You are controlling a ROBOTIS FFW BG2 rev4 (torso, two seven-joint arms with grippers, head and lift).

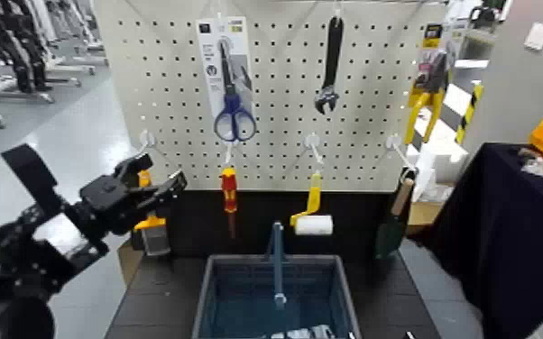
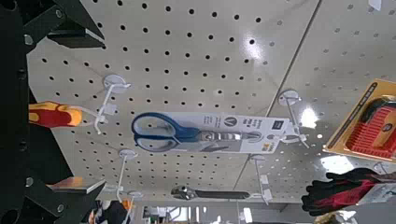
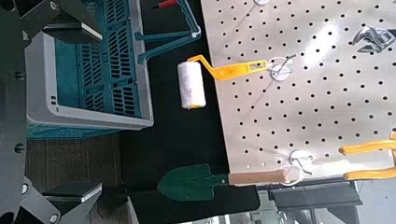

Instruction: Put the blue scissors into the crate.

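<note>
The blue scissors (image 1: 234,118) hang on their tall white card on the pegboard (image 1: 365,135), upper left of centre. The crate (image 1: 210,297) stands below on the dark table, its bar handle upright in the middle. My left gripper (image 1: 161,183) is open and raised at the pegboard's left edge, below and left of the scissors and apart from them. In the left wrist view the scissors (image 2: 159,132) lie ahead of its open fingers (image 2: 65,23). My right gripper (image 3: 79,107) is open and empty, outside the head view; its view shows the crate (image 3: 84,75).
Also on the pegboard are a black wrench (image 1: 329,63), a red-and-yellow screwdriver (image 1: 229,194), a yellow paint roller (image 1: 312,221), a green trowel (image 1: 392,225) and a yellow clamp (image 1: 433,81). A black-draped table (image 1: 510,234) stands at the right.
</note>
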